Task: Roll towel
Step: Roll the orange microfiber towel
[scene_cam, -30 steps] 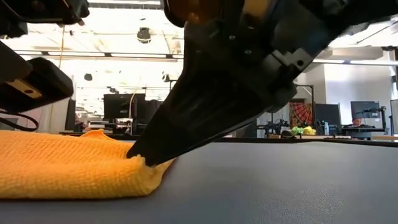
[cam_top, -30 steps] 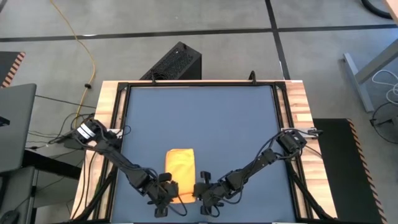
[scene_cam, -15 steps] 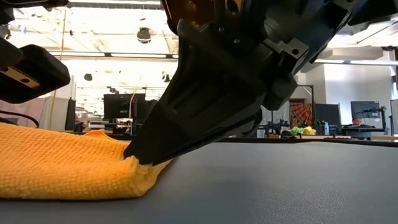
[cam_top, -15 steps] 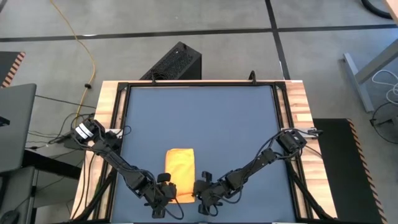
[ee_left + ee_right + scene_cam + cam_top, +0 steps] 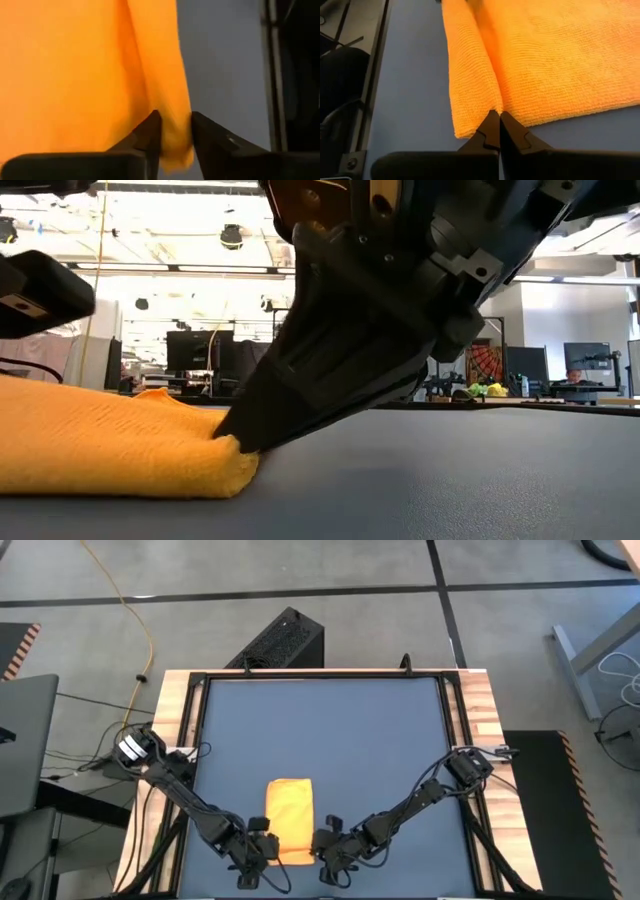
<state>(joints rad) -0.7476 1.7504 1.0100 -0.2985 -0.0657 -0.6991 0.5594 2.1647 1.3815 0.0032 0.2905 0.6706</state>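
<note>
Left gripper [image 5: 172,127] has just loosened on our towel [image 5: 289,806] at six o'clock; right gripper [image 5: 499,125] stays clenched on its rolled edge.

- A robotics lab in an open-plan office or workshop hall.
- Concrete floor [image 5: 330,570] with a yellow cable [image 5: 140,615], upper left of the high view.
- Computer monitors [image 5: 195,350] and ceiling lights [image 5: 180,250] behind the tabletop [image 5: 330,730] in the low view.
</note>
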